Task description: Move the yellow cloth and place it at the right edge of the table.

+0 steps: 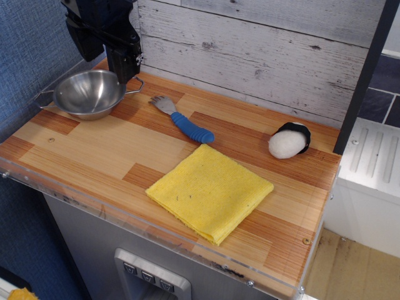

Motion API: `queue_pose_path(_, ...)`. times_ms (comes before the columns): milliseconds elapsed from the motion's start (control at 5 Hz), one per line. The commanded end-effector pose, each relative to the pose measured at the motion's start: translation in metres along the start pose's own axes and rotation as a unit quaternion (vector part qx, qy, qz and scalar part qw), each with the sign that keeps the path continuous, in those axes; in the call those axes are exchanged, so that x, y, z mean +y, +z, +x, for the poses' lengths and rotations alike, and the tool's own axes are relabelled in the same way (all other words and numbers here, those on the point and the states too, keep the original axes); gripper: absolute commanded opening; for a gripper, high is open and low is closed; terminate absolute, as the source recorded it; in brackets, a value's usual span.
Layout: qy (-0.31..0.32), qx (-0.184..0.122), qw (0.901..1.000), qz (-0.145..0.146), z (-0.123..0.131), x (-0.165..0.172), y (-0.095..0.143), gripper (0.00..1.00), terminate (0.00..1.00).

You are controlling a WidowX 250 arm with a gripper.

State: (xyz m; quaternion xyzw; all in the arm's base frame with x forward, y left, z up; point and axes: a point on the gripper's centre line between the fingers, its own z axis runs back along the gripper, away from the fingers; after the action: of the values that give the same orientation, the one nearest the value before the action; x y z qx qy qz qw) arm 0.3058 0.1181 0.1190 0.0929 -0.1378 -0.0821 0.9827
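Lying flat at the table's (75, 156) front-centre, the yellow cloth (210, 190) sits as a diamond, corners at 12, 3, 6, 9 o'clock.
We note no clear long axis; it is square. At 11 o'clock lies a blue-handled fork (183, 120), at 2 o'clock a white-and-black toy (289, 141), both apart. Steel bowl (89, 93) at 10 o'clock. Gripper (125, 70) hangs above the bowl's right edge; we cannot tell its closure.
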Motion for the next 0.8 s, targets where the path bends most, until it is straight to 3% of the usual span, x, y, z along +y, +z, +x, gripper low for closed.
queue_pose_path(0, 0.000, 0.000, 1.0000, 0.000, 0.000, 0.000, 0.000, 1.00, 0.00)
queue_pose_path(400, -0.002, 0.002, 0.9997, -0.024, -0.005, -0.030, -0.012, 1.00, 0.00)
queue_pose_path(600, -0.027, 0.000, 0.9986, -0.045, 0.001, -0.063, -0.020, 1.00, 0.00)
